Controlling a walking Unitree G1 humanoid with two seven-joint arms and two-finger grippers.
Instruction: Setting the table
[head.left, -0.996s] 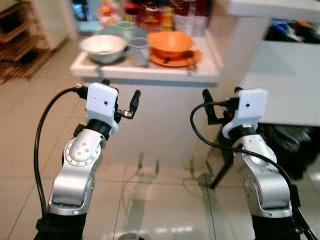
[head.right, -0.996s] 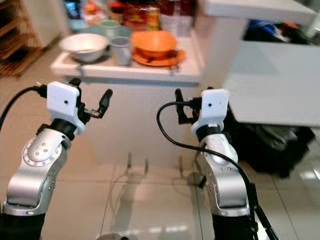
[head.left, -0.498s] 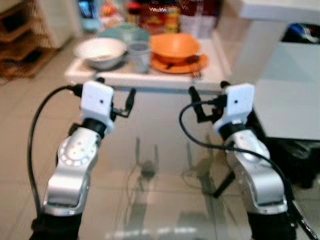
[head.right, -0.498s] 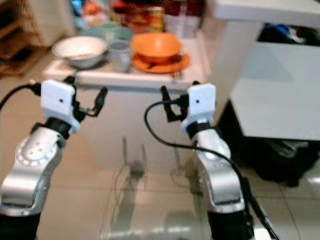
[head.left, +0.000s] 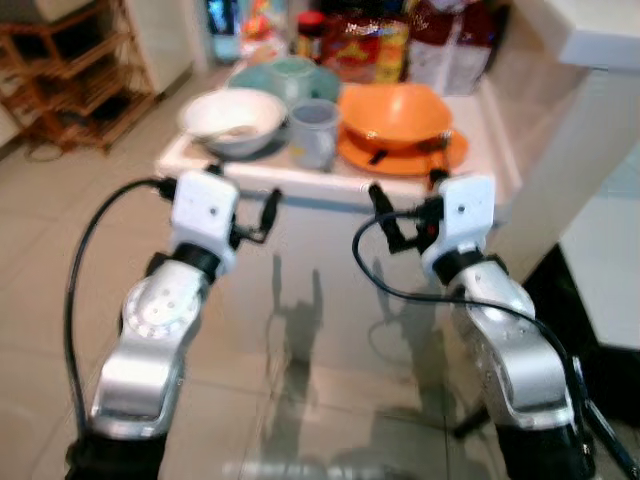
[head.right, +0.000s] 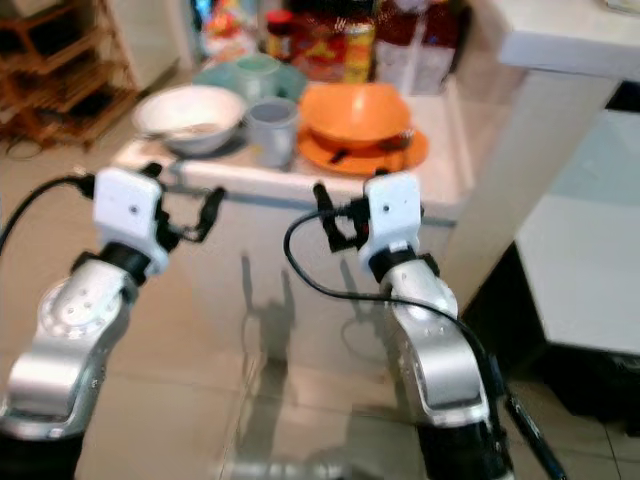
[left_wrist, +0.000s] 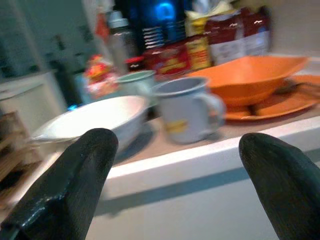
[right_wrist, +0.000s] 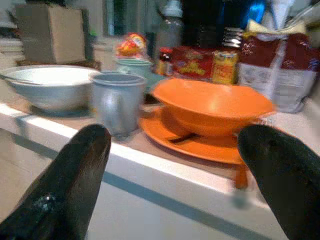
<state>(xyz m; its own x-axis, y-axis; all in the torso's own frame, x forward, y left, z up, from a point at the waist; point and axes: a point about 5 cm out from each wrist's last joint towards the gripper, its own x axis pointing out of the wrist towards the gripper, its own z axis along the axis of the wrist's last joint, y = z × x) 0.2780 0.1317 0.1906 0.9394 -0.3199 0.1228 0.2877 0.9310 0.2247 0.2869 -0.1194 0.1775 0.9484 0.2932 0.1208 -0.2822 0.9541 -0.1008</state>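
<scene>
Orange bowl beyond open right pincer.

Orange, white and grey crockery on a white worktop
An orange bowl sits on an orange plate; beside it a grey-blue mug with a yellow mark, a white bowl and a pale green mug; red packets behind

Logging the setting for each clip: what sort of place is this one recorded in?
Most likely a home kitchen or dining corner: a white counter holds a white bowl, a grey mug and an orange bowl on an orange plate, with packaged food behind and a tiled floor below.
</scene>
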